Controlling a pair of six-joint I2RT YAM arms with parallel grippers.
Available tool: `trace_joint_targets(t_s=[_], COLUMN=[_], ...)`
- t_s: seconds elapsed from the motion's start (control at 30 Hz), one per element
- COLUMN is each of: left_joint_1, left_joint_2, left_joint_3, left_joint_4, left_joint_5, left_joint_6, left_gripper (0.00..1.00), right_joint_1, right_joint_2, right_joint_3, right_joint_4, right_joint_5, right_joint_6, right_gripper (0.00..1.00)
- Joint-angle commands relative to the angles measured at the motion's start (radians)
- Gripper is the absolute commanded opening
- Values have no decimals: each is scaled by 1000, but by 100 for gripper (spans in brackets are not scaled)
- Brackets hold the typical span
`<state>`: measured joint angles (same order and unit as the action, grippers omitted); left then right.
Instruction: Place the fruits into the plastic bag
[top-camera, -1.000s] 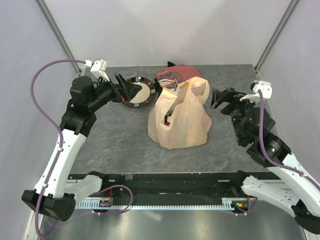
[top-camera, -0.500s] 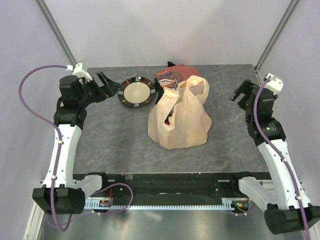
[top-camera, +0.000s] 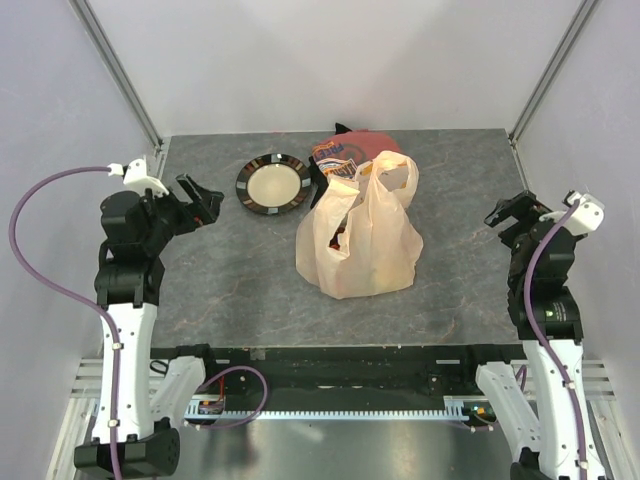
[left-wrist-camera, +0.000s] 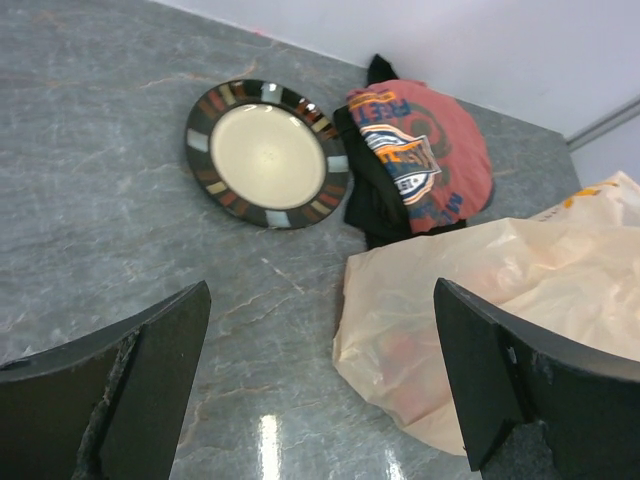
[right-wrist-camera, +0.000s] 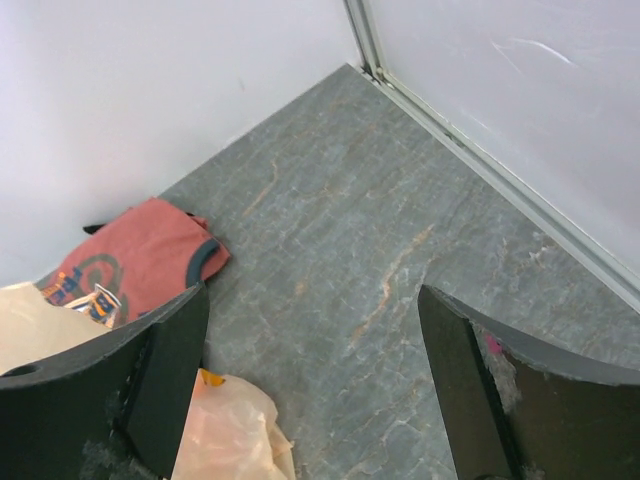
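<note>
Left gripper (top-camera: 203, 198) jaws spread wide, holding nothing; right gripper (top-camera: 508, 208) likewise released. Plastic bag (top-camera: 365, 250) stands mid-table, well apart from both: at 3 o'clock of the left, 9 o'clock of the right. Reddish fruit (top-camera: 341, 236) shows in its mouth. Plate (top-camera: 243, 185) at the bag's 11 o'clock, printed cloth (top-camera: 345, 152) at 12; cloth lettering unreadable.

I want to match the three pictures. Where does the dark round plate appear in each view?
Top external: the plate lies in the upper part of the picture, left of centre.
Left wrist: the plate is in the upper part, left of centre.
Right wrist: not in it.
Shared landmark: the red printed cloth, visible in all three views.
</note>
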<state>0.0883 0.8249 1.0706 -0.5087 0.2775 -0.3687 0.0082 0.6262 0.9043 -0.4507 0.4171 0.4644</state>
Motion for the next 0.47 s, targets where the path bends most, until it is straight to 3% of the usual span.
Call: trace_joint_targets(t_s=[0.0,0.43], left_joint_1=[-1,-1], left_joint_2=[-21,-24], left_joint_3=[-24,-18], left_joint_4=[-16,-13], left_joint_5=[-61,-63], left_joint_6=[39,68], left_gripper=[99,99], right_joint_1=[-4,-4], right_joint_2=[-20,0], right_joint_3=[-53,-51], right_joint_4=[61,84], right_joint_5=[29,12], right_joint_6=[-30,-47], right_gripper=[93,92])
